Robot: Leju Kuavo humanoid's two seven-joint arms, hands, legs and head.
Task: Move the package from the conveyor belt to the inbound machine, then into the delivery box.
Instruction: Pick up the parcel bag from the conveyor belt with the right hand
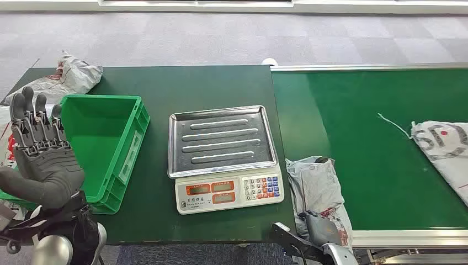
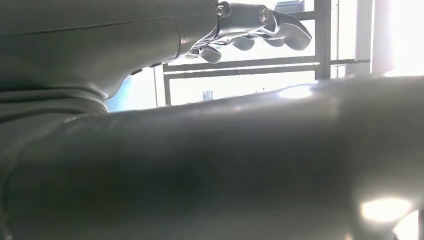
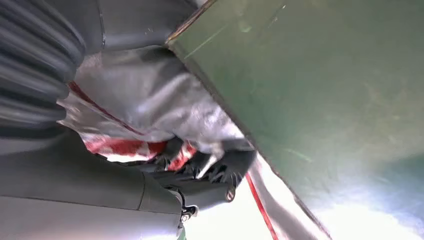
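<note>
A crumpled grey package (image 1: 315,185) with red print lies at the near left corner of the green conveyor belt (image 1: 375,149). My right hand (image 1: 321,227) comes in from below and grips its near end. In the right wrist view the dark fingers (image 3: 215,172) are curled into the grey package (image 3: 145,95) beside the belt's edge. The inbound machine, a scale with a steel tray (image 1: 222,139), stands mid-table with nothing on it. The green delivery box (image 1: 102,143) stands left of it. My left hand (image 1: 41,157) is raised at the box's near left side, fingers (image 2: 260,25) spread and holding nothing.
A second white package (image 1: 444,146) with a loose white tie (image 1: 393,124) lies at the right end of the belt. Several grey bags (image 1: 72,74) are piled at the table's back left corner. The scale's keypad (image 1: 262,187) faces me.
</note>
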